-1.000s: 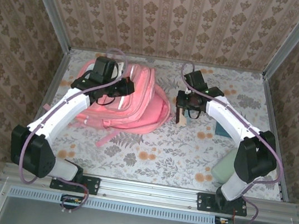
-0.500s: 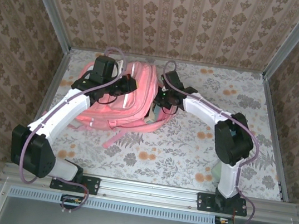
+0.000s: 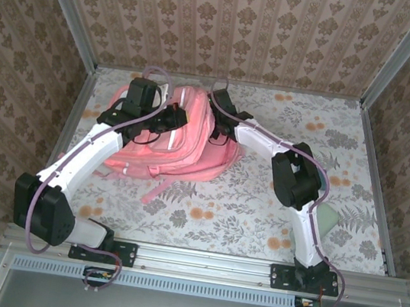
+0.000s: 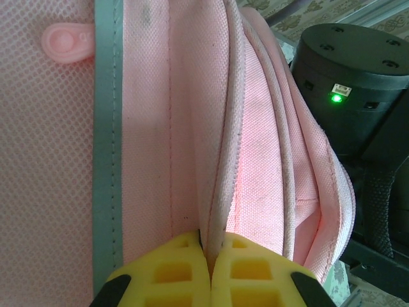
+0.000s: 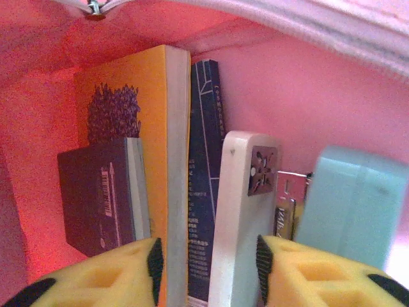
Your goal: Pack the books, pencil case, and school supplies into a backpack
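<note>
The pink backpack (image 3: 183,146) lies at the back left of the table with its mouth facing right. My left gripper (image 4: 209,256) is shut on the backpack's opening edge (image 4: 220,179) and holds it up. My right gripper (image 5: 208,275) is inside the backpack (image 5: 332,96), open. The books stand on edge there: a yellow-orange book (image 5: 137,147), a navy book (image 5: 203,192) and a dark book (image 5: 96,198). The yellow book's edge, the navy book and a white flat piece (image 5: 239,217) stand between the jaws. A pale teal block (image 5: 348,204) is to their right. The mint-green pencil case (image 3: 328,217) lies on the table.
The right arm (image 3: 294,175) stretches across the table's middle to the backpack. Patterned walls (image 3: 224,25) close the table on three sides. A pink strap (image 3: 155,188) trails toward the front. The flowered tabletop (image 3: 220,210) lies in front of the backpack.
My right arm swung left from the table's middle into the backpack's mouth, and its jaws opened. My left gripper kept its hold on the backpack's edge.
</note>
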Available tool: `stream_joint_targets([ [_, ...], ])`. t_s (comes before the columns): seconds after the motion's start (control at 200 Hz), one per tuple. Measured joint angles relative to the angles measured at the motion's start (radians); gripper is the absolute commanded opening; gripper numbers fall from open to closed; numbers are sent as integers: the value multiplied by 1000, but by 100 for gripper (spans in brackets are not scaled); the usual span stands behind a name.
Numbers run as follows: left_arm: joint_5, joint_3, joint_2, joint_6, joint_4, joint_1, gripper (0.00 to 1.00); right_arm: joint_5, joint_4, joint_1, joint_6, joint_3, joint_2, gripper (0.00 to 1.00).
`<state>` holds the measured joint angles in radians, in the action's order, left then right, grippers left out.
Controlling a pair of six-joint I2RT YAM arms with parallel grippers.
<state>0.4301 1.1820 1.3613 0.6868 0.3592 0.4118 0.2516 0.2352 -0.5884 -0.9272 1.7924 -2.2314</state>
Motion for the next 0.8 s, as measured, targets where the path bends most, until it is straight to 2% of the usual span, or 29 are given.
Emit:
stream_joint_targets([
  [0.22,0,-2,-8,-7,7,-1,0,-11,35,1,49,-82,94,47],
  [0.43,6,-3,-9,-14,7,-4,0,-42,58,17,100,-247,319,48],
  [0.55,57,-3,-20,-18,1,2,0,-68,87,39,132,-358,430,51],
  [0.66,79,-11,-21,-25,-5,2,0,-93,125,97,145,-477,546,53],
  [0.8,95,-25,-21,-28,-13,3,0,-141,157,217,156,-639,729,55],
])
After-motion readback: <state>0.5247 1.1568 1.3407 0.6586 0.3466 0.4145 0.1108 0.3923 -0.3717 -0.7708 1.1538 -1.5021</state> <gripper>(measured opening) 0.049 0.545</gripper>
